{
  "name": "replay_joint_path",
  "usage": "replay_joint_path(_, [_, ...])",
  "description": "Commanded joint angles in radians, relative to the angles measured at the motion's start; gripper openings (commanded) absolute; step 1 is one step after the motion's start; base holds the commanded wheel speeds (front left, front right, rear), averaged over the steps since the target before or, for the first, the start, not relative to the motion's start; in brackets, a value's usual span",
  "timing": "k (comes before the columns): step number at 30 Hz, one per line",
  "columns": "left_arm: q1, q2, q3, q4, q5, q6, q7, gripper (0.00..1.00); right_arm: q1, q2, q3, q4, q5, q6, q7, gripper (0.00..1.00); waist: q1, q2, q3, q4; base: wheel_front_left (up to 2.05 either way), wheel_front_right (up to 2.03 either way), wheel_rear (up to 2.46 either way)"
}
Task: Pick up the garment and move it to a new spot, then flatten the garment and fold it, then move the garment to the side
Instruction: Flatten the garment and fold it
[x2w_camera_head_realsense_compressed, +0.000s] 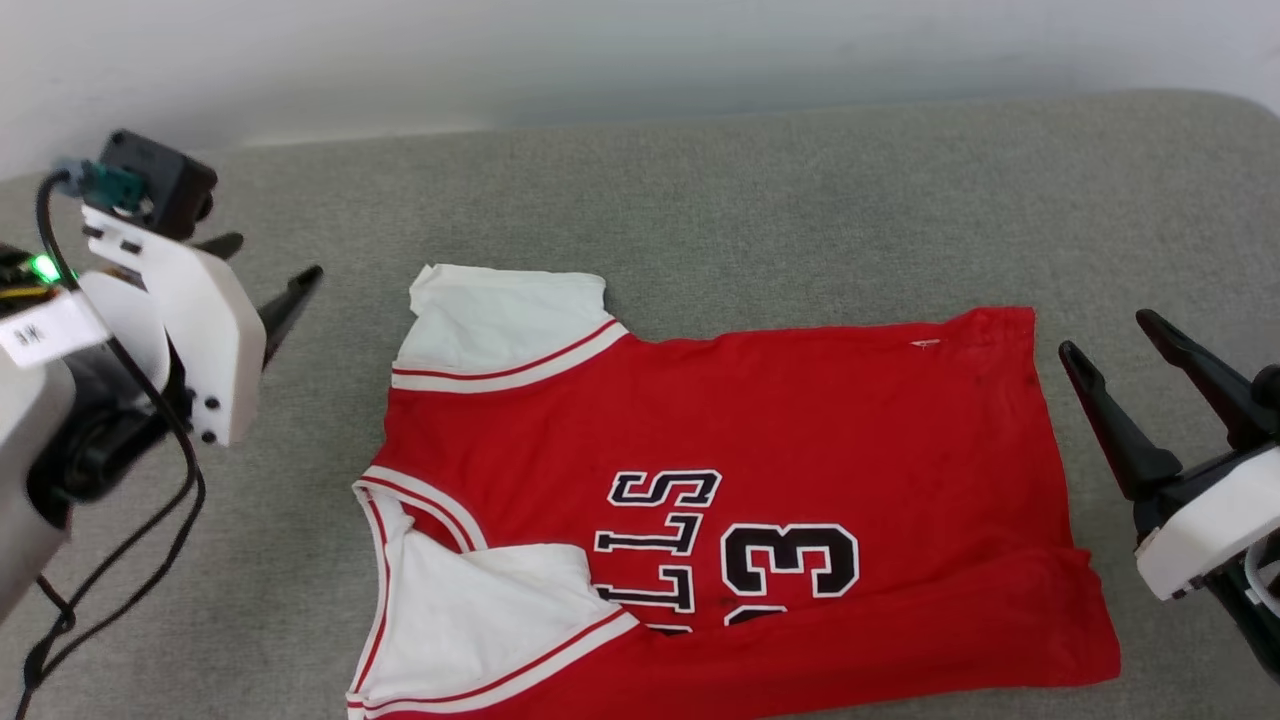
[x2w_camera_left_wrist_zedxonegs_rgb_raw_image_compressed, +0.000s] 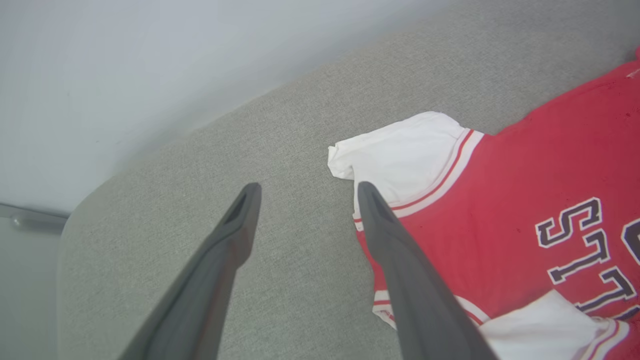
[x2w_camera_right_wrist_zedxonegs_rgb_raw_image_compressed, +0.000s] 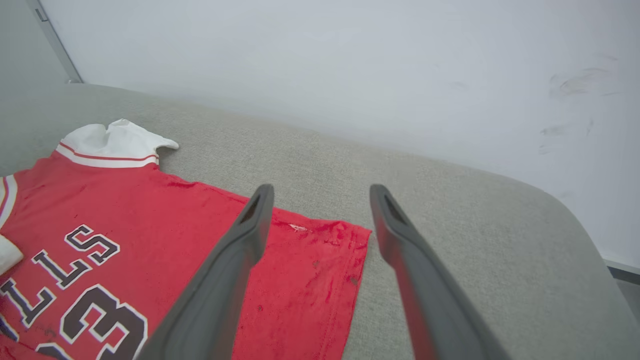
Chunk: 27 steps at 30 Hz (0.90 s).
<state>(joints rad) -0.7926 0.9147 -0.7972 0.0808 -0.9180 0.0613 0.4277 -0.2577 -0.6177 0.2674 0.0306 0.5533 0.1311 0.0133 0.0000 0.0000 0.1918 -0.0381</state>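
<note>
Garment (x2w_camera_head_realsense_compressed: 760, 440) lying spread on grey cushion (x2w_camera_head_realsense_compressed: 700, 180), well clear of far edge, long axis running left-right. Left gripper (x2w_camera_head_realsense_compressed: 272, 260) hovering wide and empty beside sleeve end; right gripper (x2w_camera_head_realsense_compressed: 1108, 335) gaping empty just off hem. Each nearest its own end.

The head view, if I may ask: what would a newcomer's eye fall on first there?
The red garment with white sleeves, spread on the grey cushion at the centre, draws the eye first, its dark lettering sideways. The left gripper and right gripper flank it, both open and empty.
</note>
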Motion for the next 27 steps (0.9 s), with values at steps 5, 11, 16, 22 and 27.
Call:
replay_joint_path(5, [-0.156,-0.041,0.010,0.081,-0.013,-0.043,0.111,1.00,0.071,0.114,-0.092,-0.097,-0.119,-0.001,-0.027,1.00,0.0000,0.0000,0.107,-0.068,0.00,0.00,0.00])
replay_joint_path(11, [-0.301,-0.074,-0.021,0.162,-0.027,-0.079,0.304,1.00,0.081,0.166,-0.113,-0.164,-0.173,-0.001,-0.002,1.00,0.0000,0.0000,0.198,-0.111,0.00,0.00,0.00])
replay_joint_path(16, [-0.384,-0.091,-0.043,0.227,-0.042,-0.086,0.446,1.00,0.039,0.172,-0.095,-0.193,-0.189,-0.001,0.020,1.00,0.0000,0.0000,0.267,-0.145,0.00,0.00,0.00])
replay_joint_path(22, [-0.425,-0.104,-0.078,0.288,-0.020,-0.100,0.524,1.00,-0.012,0.168,-0.070,-0.194,-0.187,-0.001,0.025,1.00,0.0000,0.0000,0.334,-0.172,0.00,0.00,0.00])
replay_joint_path(27, [-0.401,-0.102,-0.122,0.335,-0.009,-0.113,0.569,1.00,-0.043,0.160,-0.046,-0.177,-0.186,-0.001,0.021,1.00,0.0000,0.0000,0.359,-0.177,0.00,0.00,0.00])
